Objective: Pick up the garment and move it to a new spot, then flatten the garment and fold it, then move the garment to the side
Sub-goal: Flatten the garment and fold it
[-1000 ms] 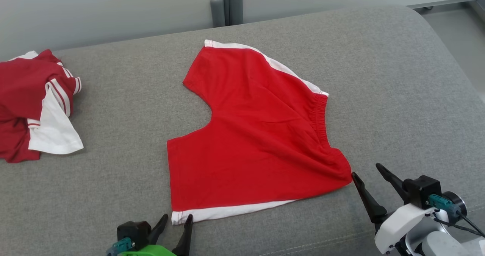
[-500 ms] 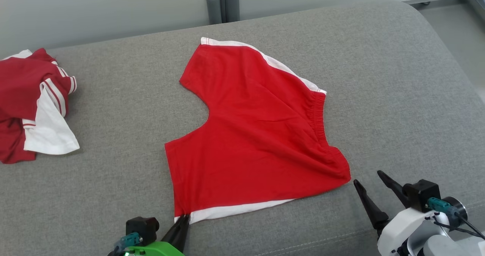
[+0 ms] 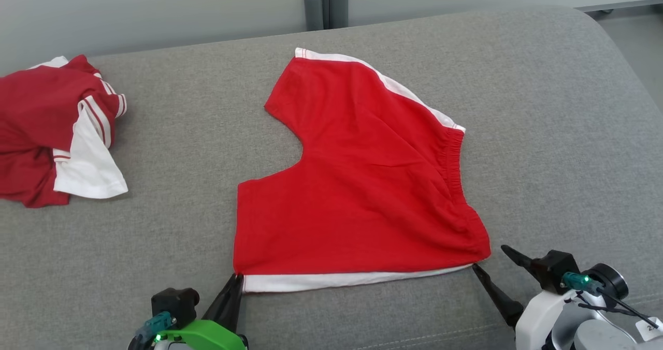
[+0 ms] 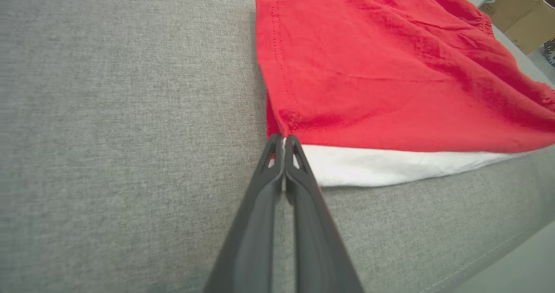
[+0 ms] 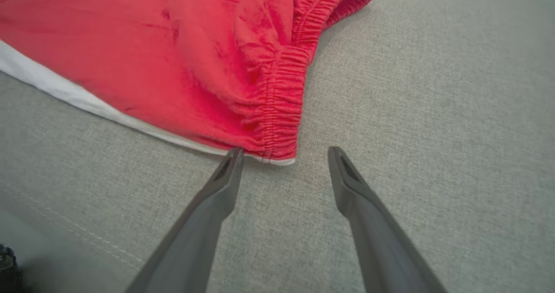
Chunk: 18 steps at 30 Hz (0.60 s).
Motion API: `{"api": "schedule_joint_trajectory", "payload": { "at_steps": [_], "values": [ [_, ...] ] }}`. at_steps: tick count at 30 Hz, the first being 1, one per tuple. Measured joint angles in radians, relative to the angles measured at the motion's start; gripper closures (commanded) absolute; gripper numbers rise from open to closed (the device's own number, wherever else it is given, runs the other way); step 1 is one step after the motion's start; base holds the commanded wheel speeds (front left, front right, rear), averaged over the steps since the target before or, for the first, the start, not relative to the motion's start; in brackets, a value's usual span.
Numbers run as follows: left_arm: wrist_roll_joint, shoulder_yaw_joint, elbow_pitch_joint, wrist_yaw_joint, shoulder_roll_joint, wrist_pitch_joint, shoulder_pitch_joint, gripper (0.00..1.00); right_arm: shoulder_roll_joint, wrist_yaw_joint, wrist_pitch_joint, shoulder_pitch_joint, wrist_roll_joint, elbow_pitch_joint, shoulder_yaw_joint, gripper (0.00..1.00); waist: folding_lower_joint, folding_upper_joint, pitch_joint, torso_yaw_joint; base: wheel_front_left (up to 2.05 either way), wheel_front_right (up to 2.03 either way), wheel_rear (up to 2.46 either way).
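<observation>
Pinching the near left hem corner of the shorts (image 3: 362,184), the left tool (image 3: 236,280) is pressed together on red cloth and white trim. The right tool (image 3: 488,257) is spread, one tip touching the edge at the near waistband corner. The shorts lie flat in the middle of the cushion (image 3: 544,132). The cloth looks thin, light and limp, so it should sag when lifted. Two near corners seem best, with the gathered elastic offering the firmer bite. Far left, a clothes heap (image 3: 52,127) sits well apart.
</observation>
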Motion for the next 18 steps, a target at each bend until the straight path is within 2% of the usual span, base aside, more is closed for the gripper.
{"api": "schedule_joint_trajectory", "payload": {
  "at_steps": [8, 17, 18],
  "values": [
    [0.0, 0.009, 0.012, 0.0, -0.002, -0.021, -0.01, 1.0, -0.007, 0.007, 0.008, -0.017, -0.035, 0.034, 0.073, 0.0, 0.0, 0.0, -0.009, 0.037, 0.0, 0.0, 0.0],
    [0.0, 0.01, 0.022, 0.0, -0.003, -0.027, -0.01, 1.0, -0.013, 0.013, 0.008, -0.075, -0.079, 0.079, 0.13, 0.0, 0.0, 0.0, -0.014, 0.045, 0.0, 0.0, 0.0],
    [0.0, 0.01, 0.023, 0.0, -0.003, -0.027, -0.01, 1.0, -0.012, 0.013, 0.008, -0.079, -0.079, 0.085, 0.133, 0.06, 0.0, 0.0, -0.015, 0.046, 0.0, 0.0, 0.0]
  ]
}}
